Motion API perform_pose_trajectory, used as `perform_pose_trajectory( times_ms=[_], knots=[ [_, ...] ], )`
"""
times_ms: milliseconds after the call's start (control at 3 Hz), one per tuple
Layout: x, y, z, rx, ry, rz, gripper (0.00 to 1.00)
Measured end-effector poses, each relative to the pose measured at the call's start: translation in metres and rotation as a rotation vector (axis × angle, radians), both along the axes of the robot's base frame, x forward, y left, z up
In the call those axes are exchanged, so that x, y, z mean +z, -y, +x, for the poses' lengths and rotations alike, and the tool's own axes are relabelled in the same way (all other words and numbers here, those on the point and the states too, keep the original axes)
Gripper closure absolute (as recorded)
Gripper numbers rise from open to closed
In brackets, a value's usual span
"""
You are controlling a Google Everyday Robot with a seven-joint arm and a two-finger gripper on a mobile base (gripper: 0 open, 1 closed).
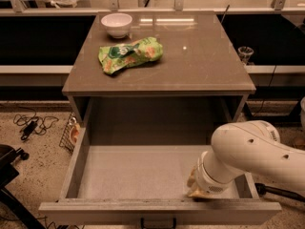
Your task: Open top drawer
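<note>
The top drawer [133, 175] is pulled far out of the grey-brown cabinet, showing a deep pale-grey interior with nothing in it. Its front panel [157, 211] runs along the bottom of the view, with a small black bar handle [158, 222] at the lower edge. My white arm [257, 156] reaches in from the right. The gripper [199, 187] is down inside the drawer at its front right corner, just behind the front panel; only its pale tip shows below the wrist.
On the cabinet top [205, 56] lie a green snack bag [129, 55] and a white bowl [116, 24]. A dark counter and shelf run behind. Cables [31, 124] and a wire basket [70, 132] lie on the floor at left. A black stand [9, 175] is at lower left.
</note>
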State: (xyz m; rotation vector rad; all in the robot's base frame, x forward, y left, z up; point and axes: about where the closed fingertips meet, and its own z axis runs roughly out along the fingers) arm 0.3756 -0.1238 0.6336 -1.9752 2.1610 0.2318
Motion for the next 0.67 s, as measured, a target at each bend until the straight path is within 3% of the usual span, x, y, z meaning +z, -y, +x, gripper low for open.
perform_pose_trajectory(
  times_ms=[333,667],
  knots=[
    [0.0007,-0.0003,-0.0007,0.002,0.002,-0.002,0.0],
    [0.0008,-0.0003,-0.0007,0.002,0.002,-0.002,0.0]
  ],
)
